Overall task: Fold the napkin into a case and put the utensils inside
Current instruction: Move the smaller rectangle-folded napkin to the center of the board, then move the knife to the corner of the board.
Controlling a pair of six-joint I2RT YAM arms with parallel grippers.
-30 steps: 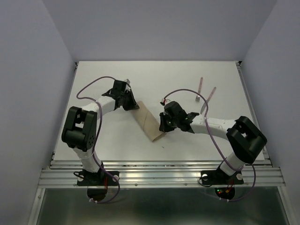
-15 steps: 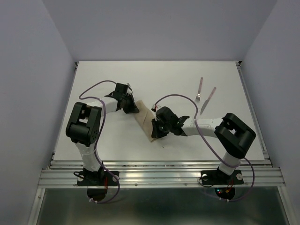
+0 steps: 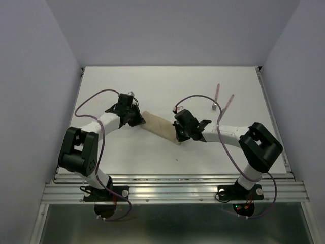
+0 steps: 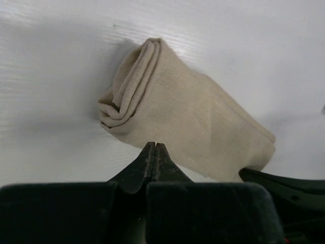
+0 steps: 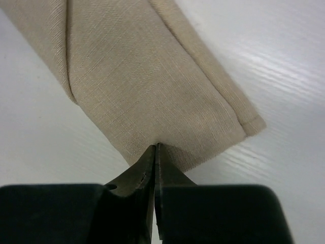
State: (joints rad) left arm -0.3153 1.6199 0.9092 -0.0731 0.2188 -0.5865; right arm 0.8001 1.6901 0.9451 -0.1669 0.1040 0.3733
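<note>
Narrow folded tan woven napkin [image 3: 159,127], layered rounded end, left gripper [image 4: 154,146] and right gripper [image 5: 154,148] each pinching an edge

Robotics lab, enclosed test cell. Bare white surface [image 3: 167,81]; plain pale walls [image 3: 30,76] on three sides. Aluminium rail [image 3: 172,190] across frame bottom carries left arm [image 3: 76,152], right arm [image 3: 261,145]; purple cables [image 3: 96,92] exposed.

Napkin [image 5: 152,86] — matt woven cloth; smooth table [image 3: 203,81]

One folded tan cloth napkin [image 3: 158,127], one slim silver fork [image 3: 217,95] with a pinkish-red handle, one matching knife [image 3: 229,102]: two utensils altogether.
</note>
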